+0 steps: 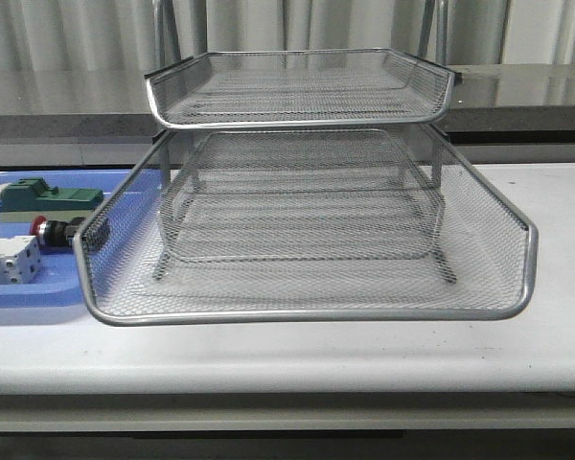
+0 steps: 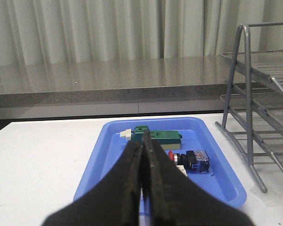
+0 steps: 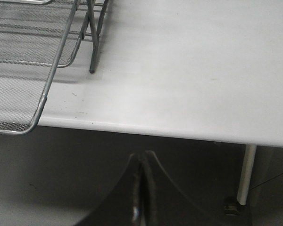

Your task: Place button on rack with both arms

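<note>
Nothing was done yet, by my reading — the small red-headed push-button [image 2: 191, 159] lay on its side in the flat blue plastic tray [image 2: 104, 162], red head toward the tray's middle, blue-black body toward the silver wire-mesh rack [image 1: 307, 230]. My left gripper [image 2: 142, 160] and right gripper [image 3: 141, 174] were both clenched on nothing — pickup and placing all remained.

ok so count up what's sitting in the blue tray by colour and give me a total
Green: 1, the green block
Red-headed: 1, the button
White-grey: 1, the terminal block
Total: 3 things in the blue tray
</note>
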{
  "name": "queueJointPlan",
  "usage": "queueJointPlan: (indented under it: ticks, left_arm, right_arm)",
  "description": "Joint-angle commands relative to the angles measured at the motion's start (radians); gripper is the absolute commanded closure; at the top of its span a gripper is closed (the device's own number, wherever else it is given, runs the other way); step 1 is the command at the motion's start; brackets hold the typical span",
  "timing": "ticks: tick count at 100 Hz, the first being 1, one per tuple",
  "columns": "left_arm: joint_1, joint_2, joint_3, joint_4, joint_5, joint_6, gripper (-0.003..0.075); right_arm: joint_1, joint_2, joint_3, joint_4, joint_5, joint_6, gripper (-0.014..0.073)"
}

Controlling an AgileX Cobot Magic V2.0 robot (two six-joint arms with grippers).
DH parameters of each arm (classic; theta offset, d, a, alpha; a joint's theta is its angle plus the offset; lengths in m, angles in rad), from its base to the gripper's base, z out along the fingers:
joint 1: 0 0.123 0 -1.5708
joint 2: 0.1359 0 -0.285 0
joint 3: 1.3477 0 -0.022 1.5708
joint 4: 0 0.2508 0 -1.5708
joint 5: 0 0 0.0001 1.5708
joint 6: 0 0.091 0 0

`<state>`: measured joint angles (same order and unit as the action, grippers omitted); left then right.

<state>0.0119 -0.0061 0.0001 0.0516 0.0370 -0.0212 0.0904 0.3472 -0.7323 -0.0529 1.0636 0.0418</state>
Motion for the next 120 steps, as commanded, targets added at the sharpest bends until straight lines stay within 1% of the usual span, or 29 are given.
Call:
queueJointPlan:
  ticks: [1,7,32,48,59,71,85,116,120]
  left_arm:
    - [-0.002,-0.031,0.048,-0.008,-0.079,-0.012,0.0740]
    - [-0.002,-0.031,0.048,-0.008,-0.082,-0.012,0.0740]
    - [-0.002,-0.031,0.028,-0.015,-0.188,-0.012,0.0740]
    - [-0.002,-0.008,-0.076,-0.016,-0.095,-0.012,0.0740]
    - [-0.002,0.050,-0.167,-0.068,-0.037,-0.012,0.0740]
    - [-0.002,0.159,-0.272,-0.069,0.032,-0.012,0.0740]
    - [-0.002,0.329,-0.410,-0.070,0.137,-0.012,0.0740]
    - [-0.002,0.779,-0.723,-0.070,0.322,-0.001,0.0740]
    - [-0.002,0.841,-0.779,-0.070,0.364,-0.001,0.0740]
  right_arm:
    - [-0.004,0.006,-0.034,-0.011,-0.059,-0.004,0.0664]
    - [-0.004,0.006,-0.034,-0.011,-0.059,-0.004,0.0664]
    - [-0.004,0.006,-0.034,-0.011,-0.059,-0.004,0.0664]
    - [-0.004,0.006,-0.034,-0.011,-0.059,-0.004,0.0664]
    - [-0.004,0.006,-0.034,-0.011,-0.059,-0.004,0.0664]
    - [-0.004,0.006,-0.034,-0.011,-0.058,-0.004,0.0664]
    - [-0.004,0.006,-0.034,-0.011,-0.058,-0.004,0.0664]
    - [-0.004,0.006,-0.034,-0.011,-0.058,-0.004,0.0664]
    - [-0.004,0.006,-0.034,-0.011,-0.058,-0.004,0.0664]
